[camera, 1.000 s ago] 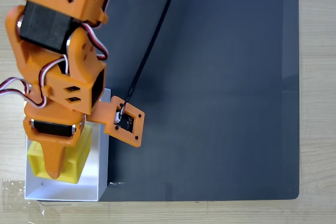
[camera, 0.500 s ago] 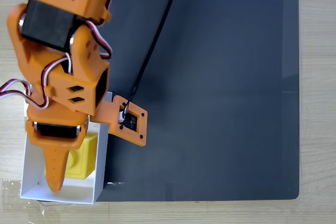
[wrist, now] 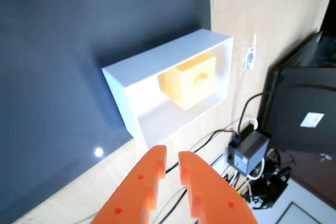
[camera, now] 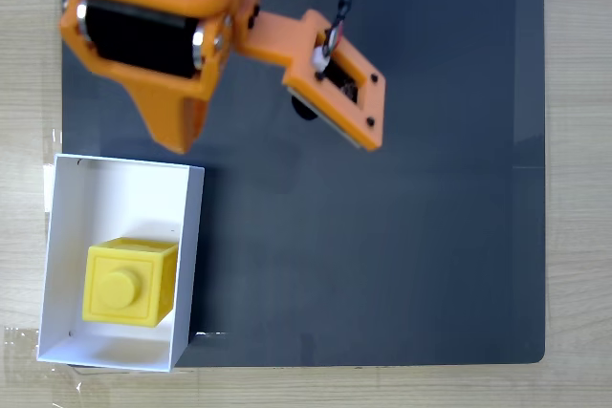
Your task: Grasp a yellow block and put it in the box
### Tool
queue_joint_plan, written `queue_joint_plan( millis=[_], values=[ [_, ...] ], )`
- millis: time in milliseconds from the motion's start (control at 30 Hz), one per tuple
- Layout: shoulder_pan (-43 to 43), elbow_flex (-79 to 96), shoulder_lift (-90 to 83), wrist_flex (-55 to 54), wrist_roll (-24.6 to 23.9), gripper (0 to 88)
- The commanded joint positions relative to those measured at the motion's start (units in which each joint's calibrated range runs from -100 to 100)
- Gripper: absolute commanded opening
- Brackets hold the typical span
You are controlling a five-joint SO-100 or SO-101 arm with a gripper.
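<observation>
One block [camera: 129, 281] sits in the box [camera: 67, 174], and my claw [wrist: 169, 156] carries nothing.

Going left to right in the fixed view: the box stands at the lower left, straddling the wooden table [camera: 574, 140] and the dark mat [camera: 421, 188], and the block rests flat on its floor towards the near end, stud face up, close to the right wall. I judge the placing done, since it lies free with nothing touching it. It's a bright yellow cube with one round stud in a square groove. Further right and above, my orange arm [camera: 153, 35] hangs clear over the mat. In the wrist view the fingers [wrist: 152, 174] are nearly together, a narrow gap between the tips, gripping nothing.
</observation>
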Motion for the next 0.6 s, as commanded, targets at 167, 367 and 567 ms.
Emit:
queue_joint_plan(
  millis=[167,367,567],
  values=[
    [-3.45,48.09,-37.52,-9.54,-0.21,2.4],
    [-4.80,71.25,-59.39,-4.66,2.99,2.4],
    [-5.39,79.48,-76.93,9.13,3.04,2.4]
  ],
)
